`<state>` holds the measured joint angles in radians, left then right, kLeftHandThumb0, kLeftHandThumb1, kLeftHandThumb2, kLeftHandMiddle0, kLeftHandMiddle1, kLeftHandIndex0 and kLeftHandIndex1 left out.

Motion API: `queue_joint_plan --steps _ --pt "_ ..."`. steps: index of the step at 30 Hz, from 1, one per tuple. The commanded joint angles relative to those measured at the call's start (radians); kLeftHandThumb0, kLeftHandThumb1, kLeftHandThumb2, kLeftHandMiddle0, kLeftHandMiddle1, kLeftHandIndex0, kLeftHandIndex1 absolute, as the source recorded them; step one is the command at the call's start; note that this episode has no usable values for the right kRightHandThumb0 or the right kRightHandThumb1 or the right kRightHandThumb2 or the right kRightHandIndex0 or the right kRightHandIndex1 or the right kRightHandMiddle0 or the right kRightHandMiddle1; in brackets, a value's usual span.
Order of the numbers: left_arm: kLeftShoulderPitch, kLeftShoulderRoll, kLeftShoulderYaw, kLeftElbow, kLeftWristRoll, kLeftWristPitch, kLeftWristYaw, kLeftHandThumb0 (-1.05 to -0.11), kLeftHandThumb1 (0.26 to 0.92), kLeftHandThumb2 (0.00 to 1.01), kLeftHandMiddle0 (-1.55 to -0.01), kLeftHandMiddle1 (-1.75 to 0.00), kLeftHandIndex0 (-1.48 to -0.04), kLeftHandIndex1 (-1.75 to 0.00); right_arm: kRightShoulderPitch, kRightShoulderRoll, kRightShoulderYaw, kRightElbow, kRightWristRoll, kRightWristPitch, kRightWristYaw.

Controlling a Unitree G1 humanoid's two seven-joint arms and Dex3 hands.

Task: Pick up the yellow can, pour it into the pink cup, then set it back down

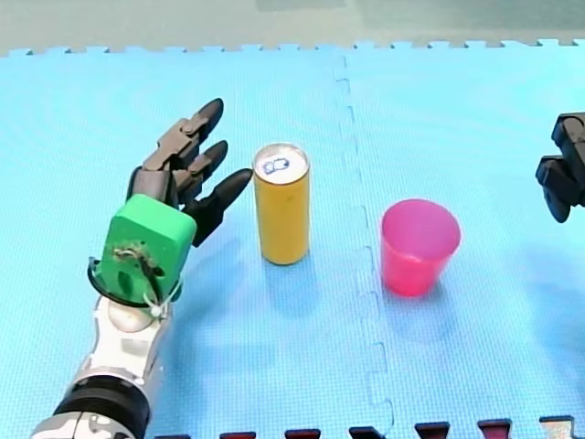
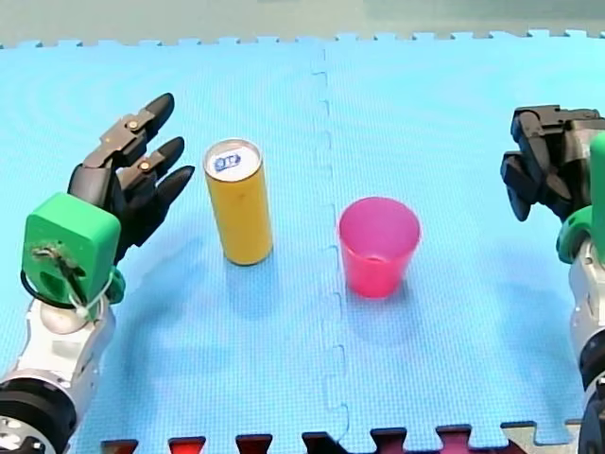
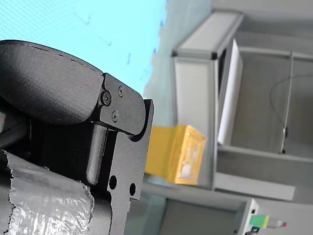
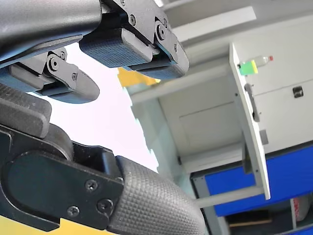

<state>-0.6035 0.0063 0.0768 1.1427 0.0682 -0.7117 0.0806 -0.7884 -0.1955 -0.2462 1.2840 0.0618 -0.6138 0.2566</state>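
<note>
Yellow can (image 1: 281, 215) upright on the blue foam mat (image 1: 439, 110), silver top up. Pink cup (image 1: 419, 247) upright to its right, near but not touching; mat seam (image 1: 366, 265) runs between them.

First head view: left hand (image 1: 183, 178) just left of the can, fingers uncurled and reaching toward it, nearest tip close to the can wall, small gap, holding nothing. Right hand (image 1: 562, 169) at the mat's right edge, well apart from the cup.

Second head view: right hand's fingers curled in, nothing in them.

First wrist view: black fingers (image 3: 49, 83) close up, grey tape (image 3: 44, 205) on the hand, yellow box-shaped item (image 3: 176, 154) beyond; cannot tell if it is the can.

Second wrist view: black fingers (image 4: 132, 49) bent, nothing pinched; yellow strip (image 4: 73, 231) along one edge, white-and-blue cabinet (image 4: 274, 122) behind.
</note>
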Motion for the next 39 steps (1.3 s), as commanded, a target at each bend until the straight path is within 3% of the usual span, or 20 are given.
queue_joint_plan --steps 1,8,24,39 --pt "-0.003 0.007 -0.002 0.003 0.001 0.004 0.000 -0.944 0.921 0.03 -0.56 0.00 -0.47 0.00 0.004 -0.003 0.001 0.000 -0.002 -0.010 -0.001" --pt "0.000 0.011 -0.002 0.002 -0.002 0.006 -0.007 -0.948 0.921 0.03 -0.55 0.00 -0.46 0.00 0.005 0.001 0.005 0.002 -0.008 -0.016 -0.009" --pt "0.004 0.014 -0.002 0.004 -0.003 0.019 -0.023 -0.948 0.921 0.03 -0.55 0.00 -0.45 0.00 0.002 0.002 0.000 0.003 -0.002 -0.011 -0.001" --pt "0.021 0.013 -0.009 0.033 -0.025 0.039 -0.150 -0.977 0.921 0.06 -0.50 0.00 -0.41 0.00 -0.003 -0.009 -0.006 0.004 -0.001 -0.005 -0.004"
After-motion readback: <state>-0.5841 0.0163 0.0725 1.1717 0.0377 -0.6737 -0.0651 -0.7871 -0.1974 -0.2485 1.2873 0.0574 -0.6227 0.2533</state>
